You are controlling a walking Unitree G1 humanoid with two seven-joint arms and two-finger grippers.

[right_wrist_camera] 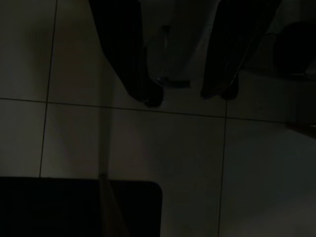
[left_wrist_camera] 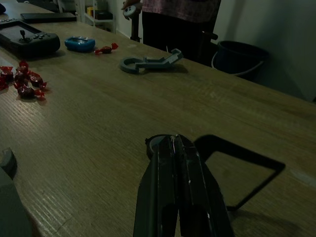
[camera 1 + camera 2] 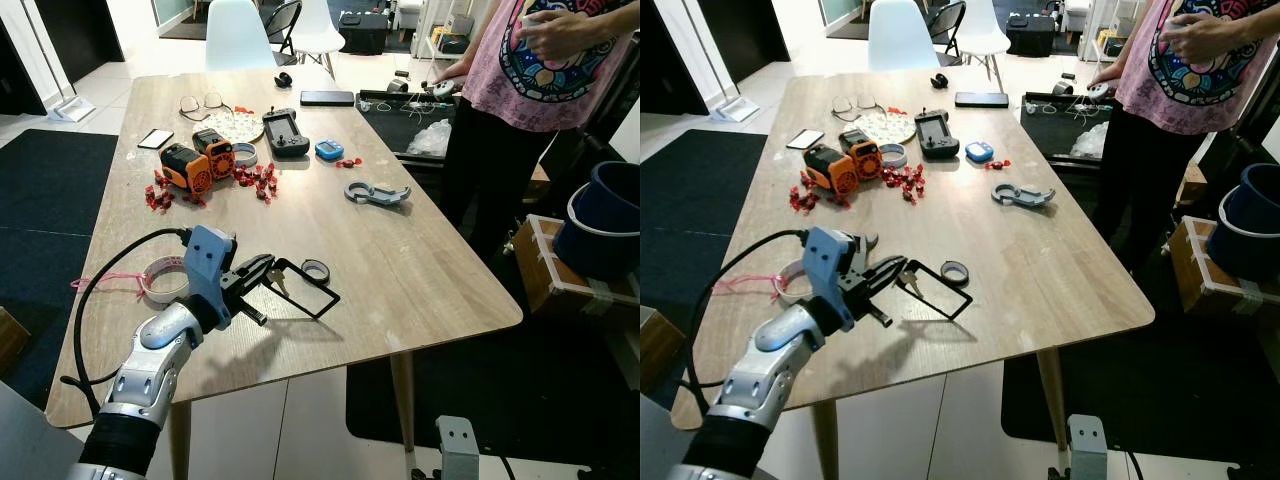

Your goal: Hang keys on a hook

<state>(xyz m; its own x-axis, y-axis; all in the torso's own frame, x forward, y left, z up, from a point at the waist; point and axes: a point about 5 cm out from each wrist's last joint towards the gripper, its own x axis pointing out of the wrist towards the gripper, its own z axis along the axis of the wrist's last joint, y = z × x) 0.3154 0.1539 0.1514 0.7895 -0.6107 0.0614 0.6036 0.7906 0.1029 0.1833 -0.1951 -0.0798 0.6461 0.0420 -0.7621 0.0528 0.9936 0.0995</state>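
My left gripper (image 3: 262,267) reaches over the near part of the wooden table (image 3: 420,270), its fingers (image 2: 174,148) pressed together and shut on the keys (image 3: 274,283). The small metal keys dangle just under the fingertips. A black rectangular loop (image 3: 312,290) attached to them juts out toward the right, slightly above the tabletop. A grey hook-shaped piece (image 3: 377,193) lies flat further back and to the right, well apart from the gripper. My right gripper (image 1: 182,96) hangs idle over the dark tiled floor with its fingers apart.
A small tape roll (image 3: 315,270) sits just beyond the loop, and a bigger white roll (image 3: 165,280) lies left of my arm. Red candies (image 3: 255,180), orange gadgets (image 3: 200,160), a black controller (image 3: 285,133) and glasses fill the far half. A person (image 3: 540,90) stands at the right edge.
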